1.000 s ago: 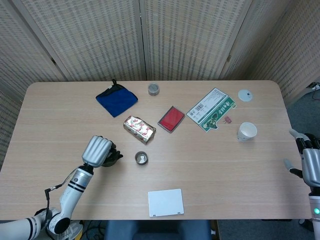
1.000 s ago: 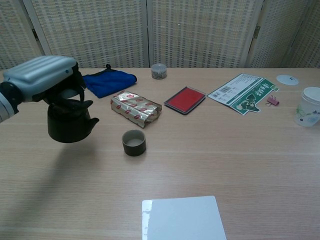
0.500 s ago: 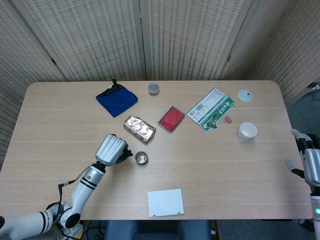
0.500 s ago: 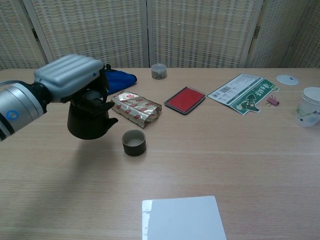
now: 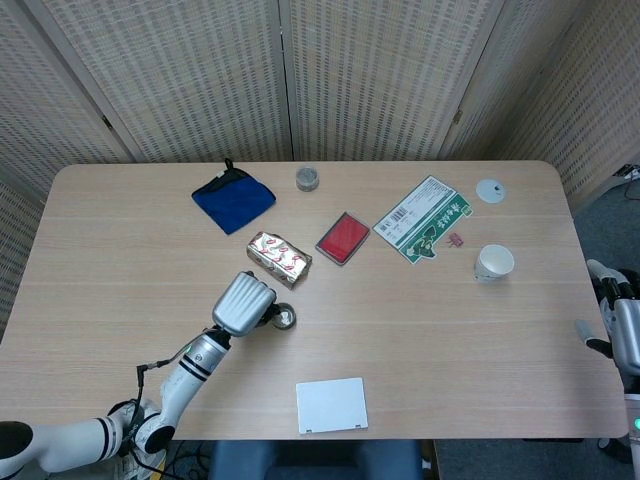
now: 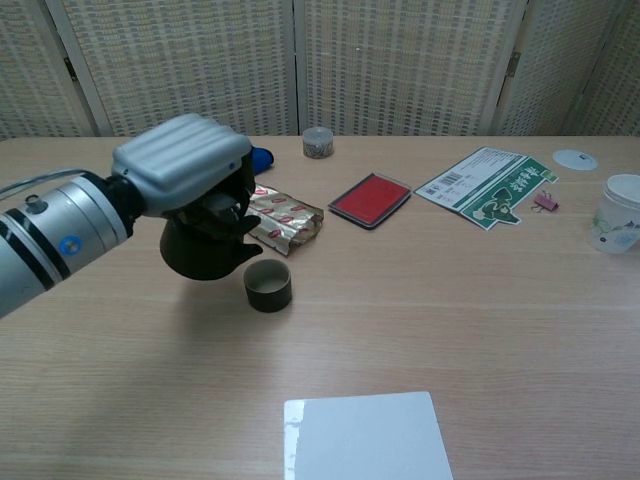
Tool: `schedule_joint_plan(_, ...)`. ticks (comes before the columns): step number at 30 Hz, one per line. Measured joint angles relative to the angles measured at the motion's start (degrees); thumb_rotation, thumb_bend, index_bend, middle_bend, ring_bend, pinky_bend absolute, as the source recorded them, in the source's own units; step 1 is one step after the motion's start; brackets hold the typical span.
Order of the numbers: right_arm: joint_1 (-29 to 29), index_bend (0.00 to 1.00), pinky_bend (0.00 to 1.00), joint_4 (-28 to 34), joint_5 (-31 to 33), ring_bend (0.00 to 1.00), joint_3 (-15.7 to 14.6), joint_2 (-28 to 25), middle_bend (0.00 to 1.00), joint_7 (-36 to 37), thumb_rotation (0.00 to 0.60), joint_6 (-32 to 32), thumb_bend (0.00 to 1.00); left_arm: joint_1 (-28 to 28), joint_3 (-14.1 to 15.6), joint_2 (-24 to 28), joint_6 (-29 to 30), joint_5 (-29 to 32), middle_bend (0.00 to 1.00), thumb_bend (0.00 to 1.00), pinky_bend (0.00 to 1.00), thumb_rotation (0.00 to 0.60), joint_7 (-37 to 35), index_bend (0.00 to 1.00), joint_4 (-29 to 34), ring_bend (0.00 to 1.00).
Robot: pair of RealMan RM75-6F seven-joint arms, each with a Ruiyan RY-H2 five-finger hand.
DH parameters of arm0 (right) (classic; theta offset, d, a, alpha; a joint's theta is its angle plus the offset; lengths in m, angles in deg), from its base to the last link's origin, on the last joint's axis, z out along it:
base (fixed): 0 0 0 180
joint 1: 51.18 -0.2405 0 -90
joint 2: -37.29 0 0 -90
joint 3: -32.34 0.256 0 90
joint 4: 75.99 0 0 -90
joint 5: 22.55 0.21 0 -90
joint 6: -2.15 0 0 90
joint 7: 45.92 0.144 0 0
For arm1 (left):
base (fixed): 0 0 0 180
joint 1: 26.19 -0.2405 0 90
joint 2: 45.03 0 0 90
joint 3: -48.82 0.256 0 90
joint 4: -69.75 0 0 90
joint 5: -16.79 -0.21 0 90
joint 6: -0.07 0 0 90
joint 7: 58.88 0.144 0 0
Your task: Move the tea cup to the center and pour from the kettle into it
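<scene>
My left hand grips the black kettle from above and holds it off the table, just left of the small dark tea cup. The kettle's spout points right and hangs near the cup's rim. In the head view the hand hides nearly all of the kettle. The cup stands upright near the middle of the table. My right hand shows at the far right edge of the head view, off the table, its fingers apart and holding nothing.
Behind the cup lies a foil packet, with a red case, a blue cloth and a small jar further back. A green-white packet, a white paper cup and a lid sit right. A white card lies near the front edge.
My left hand has carried the kettle rightward, from well left of the cup to right beside it. The right hand barely moved at the frame edge.
</scene>
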Motion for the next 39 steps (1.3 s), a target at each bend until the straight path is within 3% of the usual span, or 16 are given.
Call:
schedule_joint_plan(10,0.24,0.19,0.24,-0.32,0.2,0.14,0.12,-0.24,0.25,0.6,0.6,0.04,0.21,1.5,0.16,-1.05,0.09,-1.29,1.0,0.38,0.73,0.599,2.31,1.0,-0.89,0.99)
schedule_joint_plan(39,0.52,0.19,0.24,-0.38,0.23,0.14,0.3,-0.44,0.25,0.85,0.6,0.2,0.21,2.16,1.39,-1.56,1.29,-2.75,1.0,0.38,0.73,0.6,4.32,1.0,-3.3,0.99)
